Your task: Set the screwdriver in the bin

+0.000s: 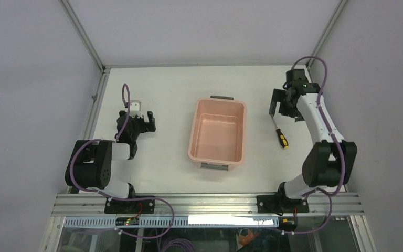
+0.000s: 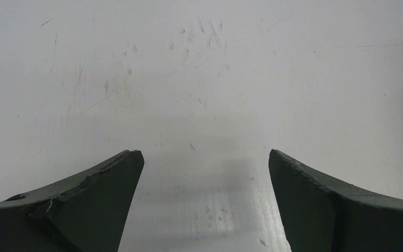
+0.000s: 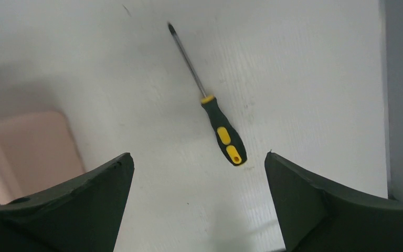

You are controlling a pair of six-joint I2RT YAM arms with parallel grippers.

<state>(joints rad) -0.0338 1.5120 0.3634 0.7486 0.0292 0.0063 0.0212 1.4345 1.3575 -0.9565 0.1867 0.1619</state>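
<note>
We work over the white table (image 1: 162, 157), with the salmon-pink bin (image 1: 218, 134) standing at its middle, nothing in it. Our left gripper (image 1: 142, 119) sits left of the bin, parted and holding nothing; we would leave it be. Our right gripper (image 3: 198, 157) hangs spread wide and empty over the screwdriver (image 3: 205, 97), which lies flat on the table right of the bin, apart from it. We judge it best to square the wrist slightly, descend with the black-and-yellow handle centred between the fingers, and close there, not on the thin shaft.
</note>
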